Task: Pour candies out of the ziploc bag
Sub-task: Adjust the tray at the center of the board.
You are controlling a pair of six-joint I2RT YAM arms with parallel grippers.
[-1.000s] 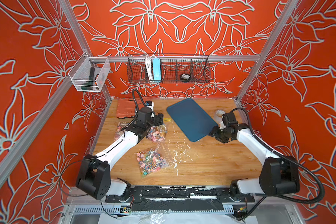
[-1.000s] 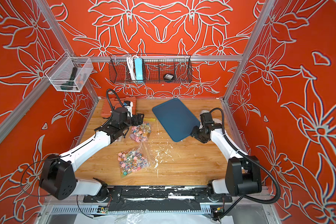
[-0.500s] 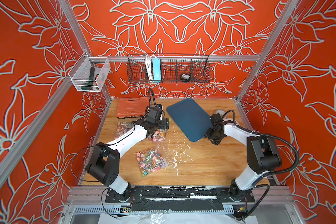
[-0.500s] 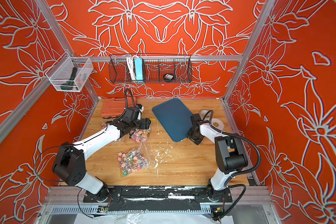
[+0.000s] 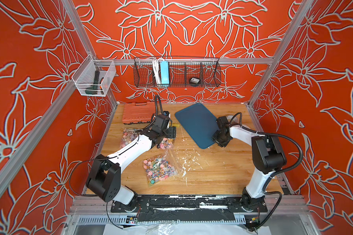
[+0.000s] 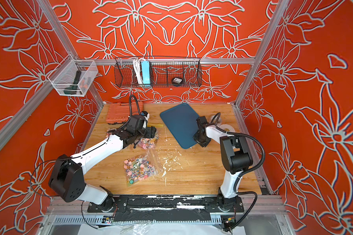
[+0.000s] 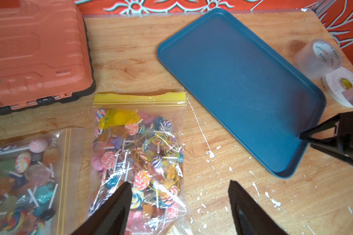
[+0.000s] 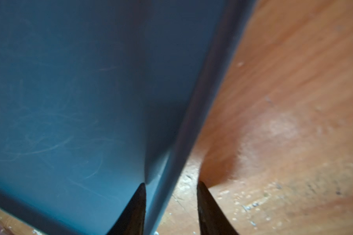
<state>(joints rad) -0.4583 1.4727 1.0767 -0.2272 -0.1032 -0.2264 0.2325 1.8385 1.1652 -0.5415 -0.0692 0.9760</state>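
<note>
- Top view: nearest, a clear plastic zip bag (image 5: 161,169) of tiny multicoloured lollipop candies (image 5: 151,164) lies flat on the wooden table (image 5: 222,168).
- Farther, the left gripper (image 7: 179,182), spread wide, hovers above a second, yellow-zipped candy bag (image 7: 139,146); bare wood separates it from the dark blue plastic tray (image 7: 232,81).
- The right gripper (image 8: 171,183), jaws apart, straddles that tray's rim.

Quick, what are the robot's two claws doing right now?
Left gripper: open, empty, over the yellow-zipped candy bag.
Right gripper: open, jaws either side of the blue tray rim, not clamped.
</note>
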